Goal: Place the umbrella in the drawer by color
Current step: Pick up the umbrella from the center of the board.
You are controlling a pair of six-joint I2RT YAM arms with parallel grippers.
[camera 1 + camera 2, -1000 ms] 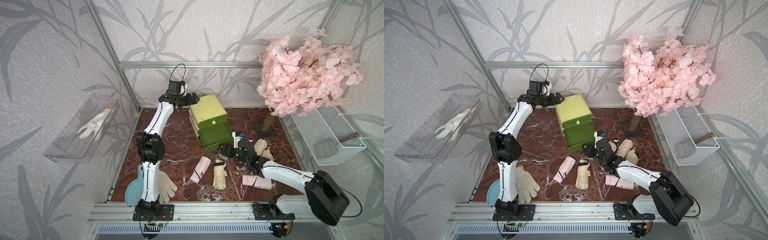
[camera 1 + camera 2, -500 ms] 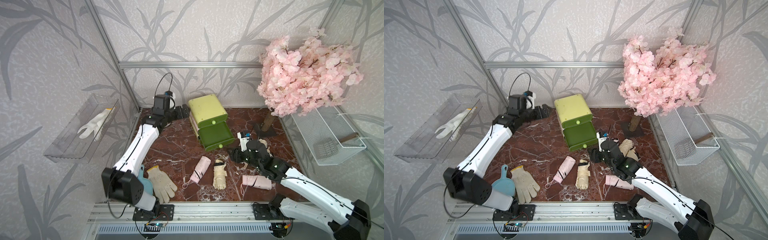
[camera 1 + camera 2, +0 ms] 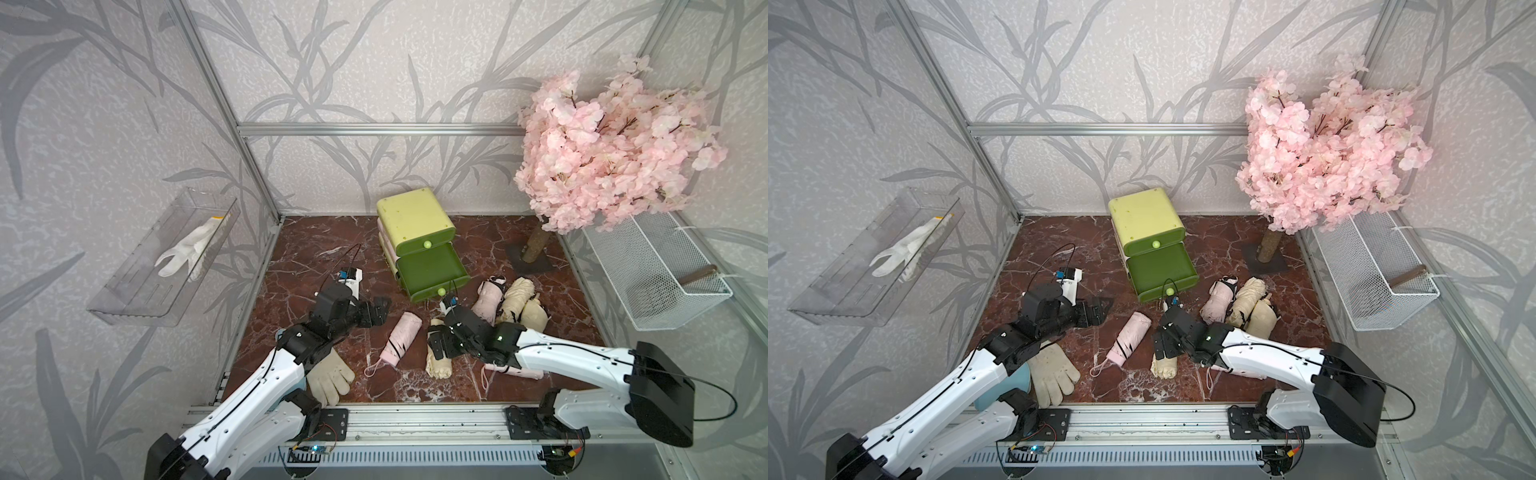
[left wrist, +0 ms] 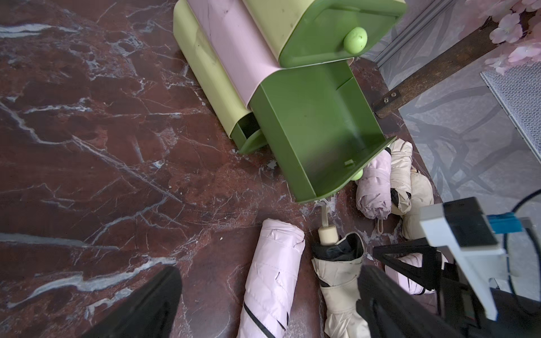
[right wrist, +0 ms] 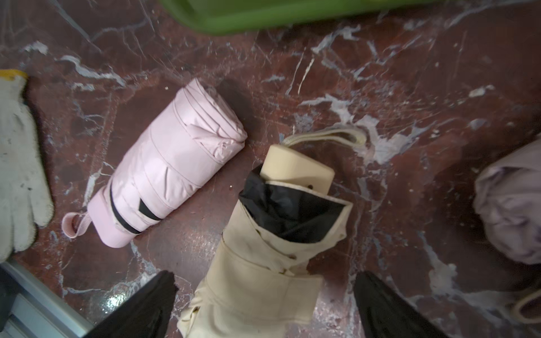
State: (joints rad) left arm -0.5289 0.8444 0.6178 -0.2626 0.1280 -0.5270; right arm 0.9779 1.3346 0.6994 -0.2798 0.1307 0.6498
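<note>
We hold our right gripper (image 5: 265, 278) open astride the cream umbrella (image 5: 272, 234), ready to grasp it, while our left gripper (image 3: 376, 311) hovers open.

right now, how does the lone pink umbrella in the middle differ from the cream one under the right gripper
Colour: the pink umbrella is pale pink, the cream umbrella beige.
Wrap: the pink one is rolled tight, strap fastened; the cream one is looser, black lining showing at its handle.
Place: the pink one has no gripper over it; the cream one sits between the right gripper's open jaws.
Both are folded, lying on the marble surface.
</note>
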